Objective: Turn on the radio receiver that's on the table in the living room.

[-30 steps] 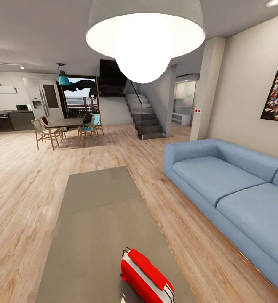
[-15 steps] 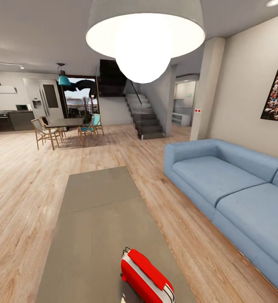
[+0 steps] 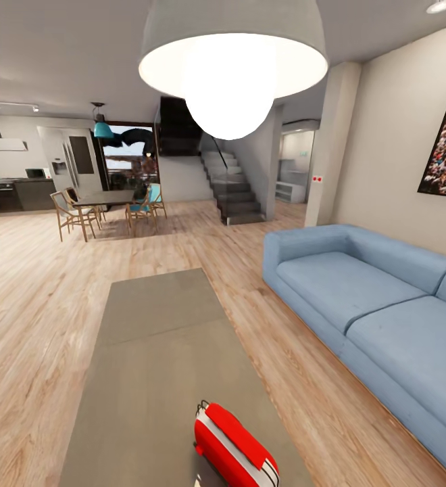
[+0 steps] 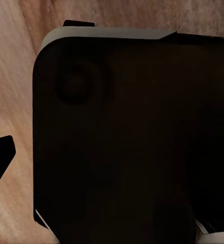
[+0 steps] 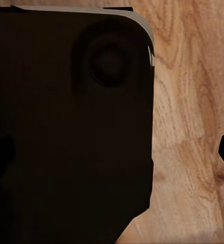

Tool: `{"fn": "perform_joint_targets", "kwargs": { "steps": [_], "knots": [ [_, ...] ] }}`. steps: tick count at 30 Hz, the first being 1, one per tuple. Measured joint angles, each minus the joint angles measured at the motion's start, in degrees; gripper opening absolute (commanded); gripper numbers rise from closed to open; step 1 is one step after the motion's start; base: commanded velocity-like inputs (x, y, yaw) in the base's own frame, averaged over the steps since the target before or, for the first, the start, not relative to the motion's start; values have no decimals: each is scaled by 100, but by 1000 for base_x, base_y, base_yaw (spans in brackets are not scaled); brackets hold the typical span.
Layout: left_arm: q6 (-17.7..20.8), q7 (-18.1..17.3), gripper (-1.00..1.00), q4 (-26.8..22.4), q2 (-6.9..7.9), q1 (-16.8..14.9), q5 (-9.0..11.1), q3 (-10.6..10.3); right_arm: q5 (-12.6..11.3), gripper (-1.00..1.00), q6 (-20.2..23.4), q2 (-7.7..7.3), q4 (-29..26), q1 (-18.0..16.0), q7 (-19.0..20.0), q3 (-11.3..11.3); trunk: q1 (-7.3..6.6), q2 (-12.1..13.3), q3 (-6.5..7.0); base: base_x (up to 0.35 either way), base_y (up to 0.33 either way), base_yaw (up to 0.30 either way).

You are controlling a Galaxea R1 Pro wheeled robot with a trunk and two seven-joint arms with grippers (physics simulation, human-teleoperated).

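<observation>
We see a pale wood plank floor [image 3: 34, 297] spreading around the long low grey-brown coffee table [image 3: 155, 352], our landmark. To the table's right stands a long light-blue fabric sofa [image 3: 365, 297]. Above the table hangs a big round white pendant lamp [image 3: 233, 67]. Far beyond the table's far end sits a dark dining table with wooden chairs [image 3: 105, 203]. The small bright red radio receiver with white trim and thin metal handle [image 3: 233, 450] rests on the table's near end, tilted. Each wrist camera looks down at a dark rounded robot base panel [image 4: 132, 137] over wood floor, which the head camera omits. We cannot tell whether either gripper's fingers are spread or pressed together.
</observation>
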Motion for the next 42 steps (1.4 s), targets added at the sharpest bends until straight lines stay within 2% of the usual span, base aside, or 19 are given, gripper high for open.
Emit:
{"fn": "perform_joint_targets", "kwargs": {
  "steps": [38, 42],
  "knots": [
    [0, 8, 100, 0, 9, 0, 0, -7, 0, 100, 6, 0, -1, 0, -3, 0, -835, 1524, 682, 0, 0, 0],
    [0, 8, 100, 0, 7, 0, 0, -2, -5, 100, -16, 0, 2, 0, -8, -5, -901, 1646, 709, 0, 0, 0]
  ]
}}
